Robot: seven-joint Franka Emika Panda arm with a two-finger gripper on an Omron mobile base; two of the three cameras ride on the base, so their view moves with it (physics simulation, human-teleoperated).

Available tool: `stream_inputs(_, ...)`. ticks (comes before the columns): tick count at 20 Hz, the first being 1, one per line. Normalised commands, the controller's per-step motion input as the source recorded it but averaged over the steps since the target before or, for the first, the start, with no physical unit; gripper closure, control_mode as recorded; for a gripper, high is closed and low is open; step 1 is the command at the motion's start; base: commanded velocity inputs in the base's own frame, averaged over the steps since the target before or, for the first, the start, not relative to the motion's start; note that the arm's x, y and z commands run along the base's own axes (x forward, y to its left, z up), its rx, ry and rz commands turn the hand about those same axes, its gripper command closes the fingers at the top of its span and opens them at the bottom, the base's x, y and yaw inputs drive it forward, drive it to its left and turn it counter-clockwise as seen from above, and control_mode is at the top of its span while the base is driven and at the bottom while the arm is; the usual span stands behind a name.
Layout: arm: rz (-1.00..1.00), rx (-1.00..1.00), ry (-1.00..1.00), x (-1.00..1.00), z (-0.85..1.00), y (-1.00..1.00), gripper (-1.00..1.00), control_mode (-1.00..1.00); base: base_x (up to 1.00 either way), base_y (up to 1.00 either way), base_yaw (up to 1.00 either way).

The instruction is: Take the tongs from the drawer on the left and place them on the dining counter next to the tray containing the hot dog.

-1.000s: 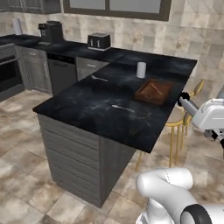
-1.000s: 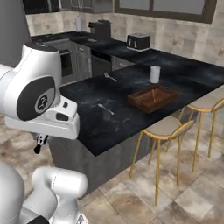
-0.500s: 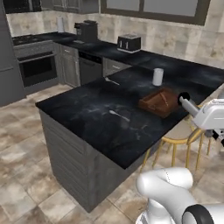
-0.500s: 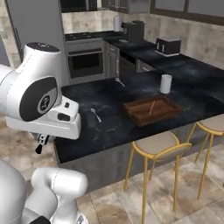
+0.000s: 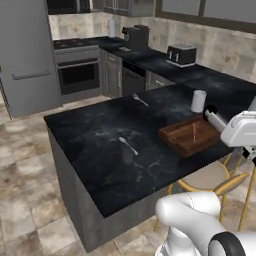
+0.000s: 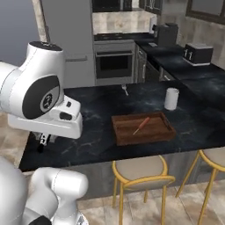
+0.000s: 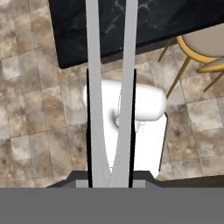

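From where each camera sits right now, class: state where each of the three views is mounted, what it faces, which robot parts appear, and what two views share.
Left base view: behind the arm to its left, looking down over the dining counter; white arm at lower right.
Right base view: behind to its right, facing the same counter; white arm at left.
Hand view: on the hand, looking down at floor tiles and the counter's edge; the gripper is shut on the tongs.
Shared: both base views show the tray with the hot dog, a white cup, a toaster.

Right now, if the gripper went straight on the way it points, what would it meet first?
The gripper points downward, holding the tongs, so the tong tips would likely meet a white part of the robot's own body just off the dining counter edge; depth is unclear.
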Motion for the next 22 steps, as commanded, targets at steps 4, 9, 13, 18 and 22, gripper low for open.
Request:
stream_inputs(4,0.00,0.00,0.00,0.00,0.00,0.00,1.00,1.00,0.08,-0.35,0.47)
stream_inputs(9,0.00,0.00,0.00,0.00,0.00,0.00,1.00,1.00,0.24,-0.27,0.28)
stream_inputs(13,0.00,0.00,0.00,0.00,0.00,0.00,1.00,1.00,0.11,-0.28,0.02)
stream_inputs(18,0.00,0.00,0.00,0.00,0.00,0.00,1.00,1.00,0.00,0.00,0.00)
stream_inputs(22,0.00,0.00,0.00,0.00,0.00,0.00,1.00,1.00,0.00,0.00,0.00)
